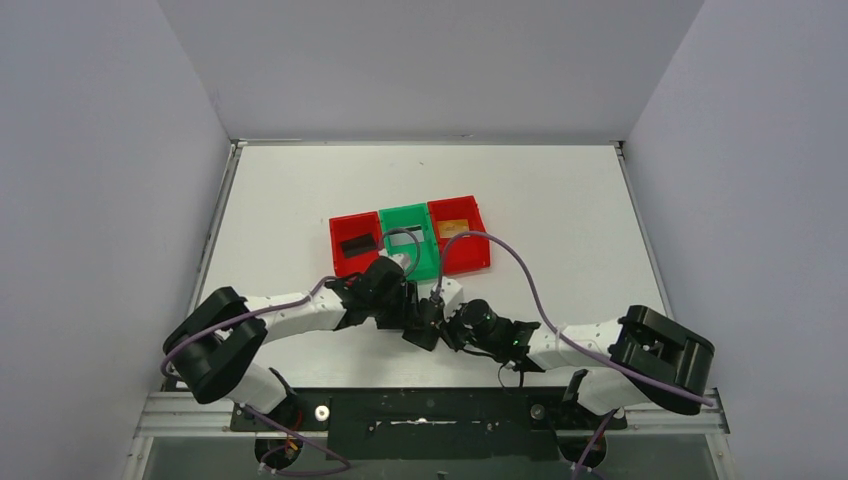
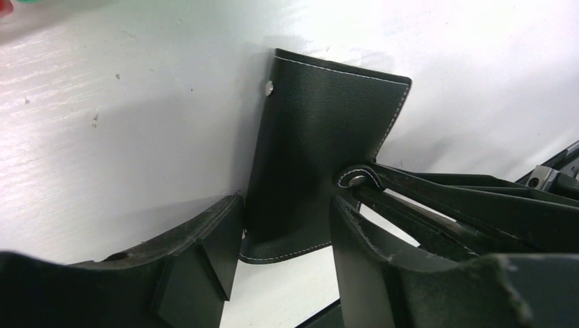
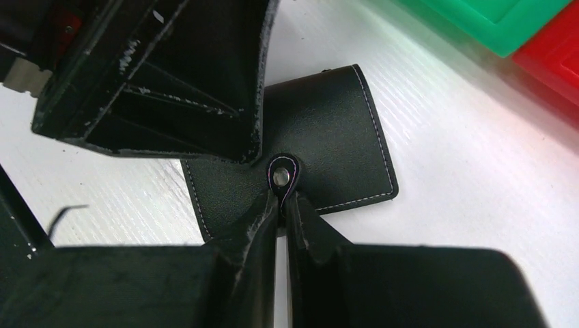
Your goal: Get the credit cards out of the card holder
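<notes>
Right fingers (image 3: 259, 225) are pinched shut on the snap tab (image 3: 280, 174) of the card holder (image 3: 338, 133). The holder lies flat on the surface (image 1: 560, 200), black outer side up, just in front of the arm bases and near the bins.

Left fingers (image 2: 205, 253) are at middling width astride the holder, one at each long edge. They look to be touching it, but I can't tell from the wrist view whether they clamp it or only bracket it.

Progress, judged from the top view:
- black card (image 1: 357, 244) sits in the left red bin (image 1: 335, 245)
- what looks like the silver-grey card (image 1: 410, 231) is in the green bin (image 1: 405, 209). It's small and partly behind a cable, so not certain
- orange-gold card (image 1: 452, 228) is in the right red bin (image 1: 484, 240)

So all three cards appear to be out and sorted one per bin, and extraction is probably done. The holder's pockets aren't visible in any view, so I can't confirm it's empty.

What's left, as I read it, is only holder handling. The grip on the tab suggests it is being flipped or snapped. After that both sets of fingers open briefly, but the arms stay at the holder.

Risk: the tab is small, so the pinch could slip or drag the holder across the surface.
</notes>
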`<state>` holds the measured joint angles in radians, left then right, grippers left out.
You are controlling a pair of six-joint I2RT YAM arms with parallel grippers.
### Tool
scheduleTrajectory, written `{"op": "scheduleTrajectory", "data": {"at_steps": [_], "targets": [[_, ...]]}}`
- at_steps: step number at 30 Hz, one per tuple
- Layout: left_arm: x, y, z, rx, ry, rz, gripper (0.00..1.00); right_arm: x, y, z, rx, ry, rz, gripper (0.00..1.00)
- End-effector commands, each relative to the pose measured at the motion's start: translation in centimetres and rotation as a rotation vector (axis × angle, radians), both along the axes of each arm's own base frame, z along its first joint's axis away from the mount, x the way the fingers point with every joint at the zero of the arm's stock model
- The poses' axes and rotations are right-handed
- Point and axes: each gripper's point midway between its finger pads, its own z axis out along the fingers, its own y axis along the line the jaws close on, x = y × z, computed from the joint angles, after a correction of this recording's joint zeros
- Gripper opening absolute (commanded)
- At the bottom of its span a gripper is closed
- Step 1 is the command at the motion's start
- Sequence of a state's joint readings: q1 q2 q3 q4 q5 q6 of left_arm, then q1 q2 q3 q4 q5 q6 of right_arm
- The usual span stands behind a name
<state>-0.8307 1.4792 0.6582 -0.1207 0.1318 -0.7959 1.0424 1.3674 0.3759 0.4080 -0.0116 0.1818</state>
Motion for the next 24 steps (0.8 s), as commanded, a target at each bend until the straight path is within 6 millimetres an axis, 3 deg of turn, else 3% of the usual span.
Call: {"op": "scheduleTrajectory", "data": {"at_steps": [1, 6, 13, 24], "targets": [[-1.5, 1.4, -3.0, 0.111, 0.057, -0.017, 0.47, 0.2, -0.6, 0.7, 0.056, -0.009, -0.061, 0.01], [-1.2, 1.9, -4.1, 0.185, 0.066, 0.012, 0.40, -0.1, 0.8, 4.6, 0.278, -0.005, -0.035, 0.00], [-1.6, 2.1, -5.5, 0.226, 0.094, 0.018, 0.32, -0.8, 1.7, 8.0, 0.504, 0.059, 0.066, 0.00], [-2.1, 3.0, -7.1, 0.286, 0.119, 0.040, 0.26, -2.5, 1.4, 10.5, 0.637, 0.101, 0.233, 0.00]]}}
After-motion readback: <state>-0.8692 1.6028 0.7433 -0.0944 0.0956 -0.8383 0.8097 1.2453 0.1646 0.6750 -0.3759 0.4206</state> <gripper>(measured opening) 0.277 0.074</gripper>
